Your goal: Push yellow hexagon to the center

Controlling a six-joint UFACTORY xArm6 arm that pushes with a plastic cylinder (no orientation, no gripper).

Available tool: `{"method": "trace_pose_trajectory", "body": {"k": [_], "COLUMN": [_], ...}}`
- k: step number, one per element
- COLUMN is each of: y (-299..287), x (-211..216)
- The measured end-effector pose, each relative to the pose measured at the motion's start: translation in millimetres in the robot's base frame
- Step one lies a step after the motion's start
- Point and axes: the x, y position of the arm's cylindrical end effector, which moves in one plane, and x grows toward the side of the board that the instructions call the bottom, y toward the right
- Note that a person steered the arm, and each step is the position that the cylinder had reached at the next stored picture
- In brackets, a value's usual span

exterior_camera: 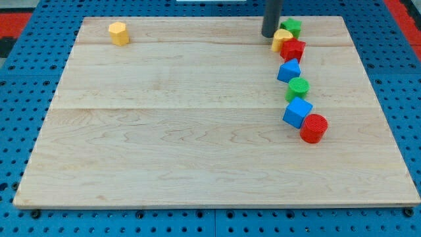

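Observation:
The yellow hexagon sits alone near the board's top left corner. My tip is at the view's top, right of centre, far to the right of the hexagon. It stands just left of another yellow block, close to touching it. Behind that block is a green block, and a red block lies just below it.
A chain of blocks runs down the right side: a blue triangle, a green cylinder, a blue cube and a red cylinder. The wooden board lies on a blue perforated table.

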Motion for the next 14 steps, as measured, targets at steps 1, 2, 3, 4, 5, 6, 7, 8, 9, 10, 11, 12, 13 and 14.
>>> {"method": "trace_pose_trajectory", "body": {"k": [1,2,3,4,5,6,7,8,9,10,11,12,13,14], "y": [6.8,-43.1,-130.4,-204.5,-282.7,-320.2,-289.9,-295.2,-328.2,-402.2,-383.6,-350.7,-340.4,-228.5], "x": [0.0,-0.1,0.3,-47.4,-48.7,-12.7,54.3,38.2,10.4,12.2,62.5,34.6,5.2,54.2]}}
